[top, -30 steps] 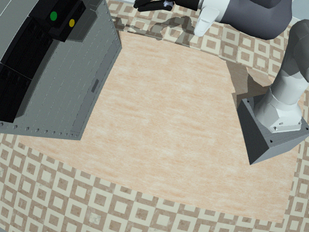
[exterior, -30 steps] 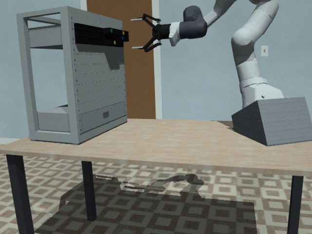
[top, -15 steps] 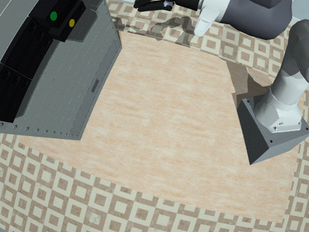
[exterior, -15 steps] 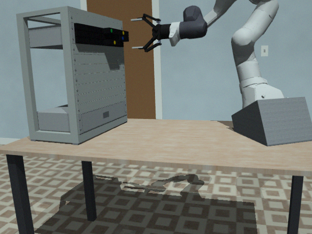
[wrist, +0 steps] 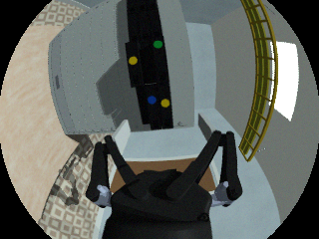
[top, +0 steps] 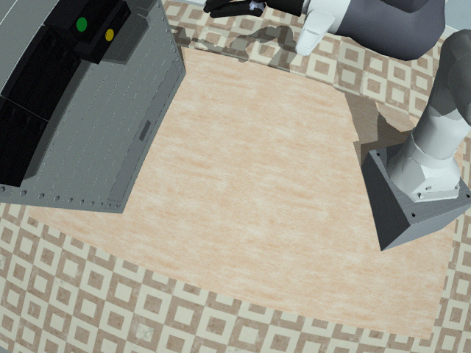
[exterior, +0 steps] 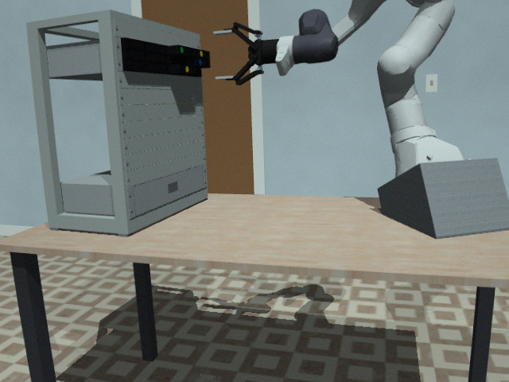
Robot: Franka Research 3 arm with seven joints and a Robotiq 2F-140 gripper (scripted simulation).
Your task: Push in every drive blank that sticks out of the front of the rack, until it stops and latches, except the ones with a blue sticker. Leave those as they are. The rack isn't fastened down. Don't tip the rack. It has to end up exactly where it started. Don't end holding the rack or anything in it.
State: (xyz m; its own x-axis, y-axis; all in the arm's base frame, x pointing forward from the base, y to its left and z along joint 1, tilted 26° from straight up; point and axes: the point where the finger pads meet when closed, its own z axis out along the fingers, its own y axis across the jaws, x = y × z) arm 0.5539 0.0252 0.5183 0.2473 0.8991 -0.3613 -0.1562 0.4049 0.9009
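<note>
The grey rack [exterior: 123, 123] stands on the left end of the table. Black drive blanks [exterior: 164, 60] fill its top rows. Blanks marked with a green sticker [exterior: 181, 49], a yellow sticker [exterior: 200, 53], a blue sticker [exterior: 200, 62] and a second yellow sticker [exterior: 187, 69] stick out of the front. The blue sticker [wrist: 152, 100] and the green sticker [wrist: 158, 44] also show in the wrist view. My gripper [exterior: 215, 54] is open and empty. It hovers level with the top rows, a short way in front of the blanks, not touching them. In the overhead view it [top: 232, 5] is cut off at the top edge.
The rack's lower front is covered with grey panels [exterior: 164, 135]. The arm's grey base block [exterior: 444, 197] sits on the right end of the table. A brown door [exterior: 226, 123] stands behind the rack.
</note>
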